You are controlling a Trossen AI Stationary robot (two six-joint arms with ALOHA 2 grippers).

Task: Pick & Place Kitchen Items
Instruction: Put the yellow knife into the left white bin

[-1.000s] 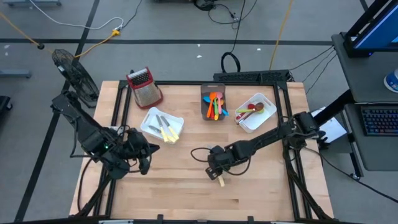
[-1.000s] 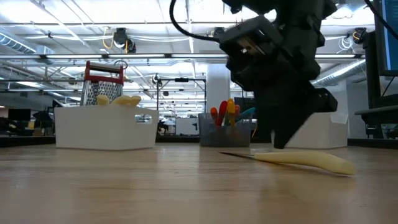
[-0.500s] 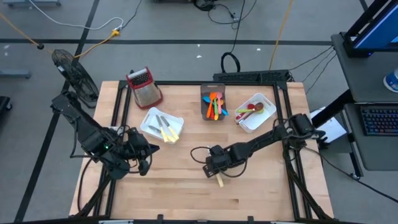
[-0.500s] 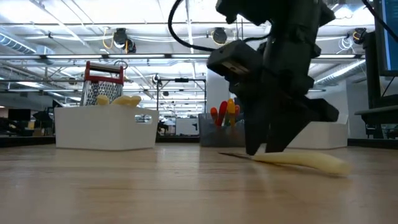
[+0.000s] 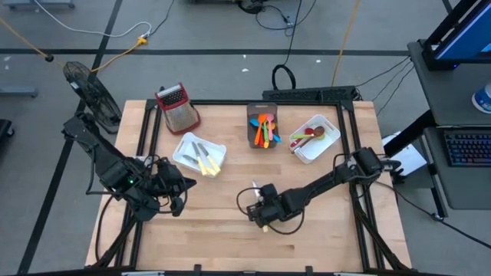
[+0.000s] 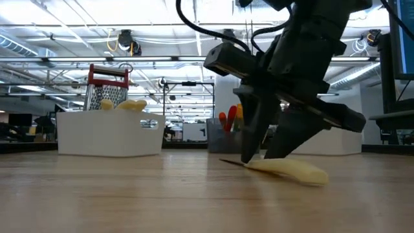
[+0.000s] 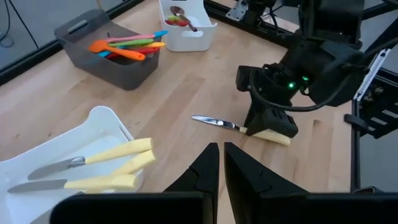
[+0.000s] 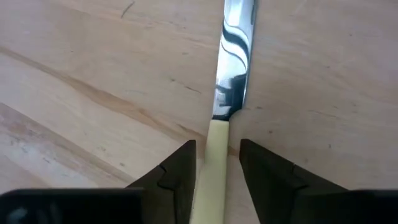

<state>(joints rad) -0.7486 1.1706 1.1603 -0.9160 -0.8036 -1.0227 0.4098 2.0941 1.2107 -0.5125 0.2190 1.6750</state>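
A cream-handled knife (image 6: 291, 170) lies flat on the wooden table, near its middle. My right gripper (image 8: 216, 168) points down over it, open. Its fingers stand on either side of the handle (image 8: 216, 140), just behind the shiny blade (image 8: 233, 50). In the high view the gripper (image 5: 263, 218) covers most of the knife. My left gripper (image 7: 221, 162) is shut on nothing and hangs above the table's left part (image 5: 175, 193), near the white bin of cream-handled cutlery (image 5: 199, 155). My right gripper comes at the knife from above, its fingers (image 8: 180, 171) across the handle's blade end (image 8: 216, 134), one on each side. Only narrow gaps show, and I cannot tell whether a finger touches the handle. The knife lies flat on the table.
At the back stand a grey bin (image 5: 263, 126) of coloured plastic utensils and a white bin (image 5: 314, 138) with red and green spoons. A red-topped metal grater (image 5: 178, 107) stands at the far left corner. Bare wood lies around the knife and toward the near edge.
My right gripper has come down over the knife and rolled its wrist, so that its fingers now straddle the handle. The knife's handle end has slid a little toward the table's left. The blade has stayed almost where it was.
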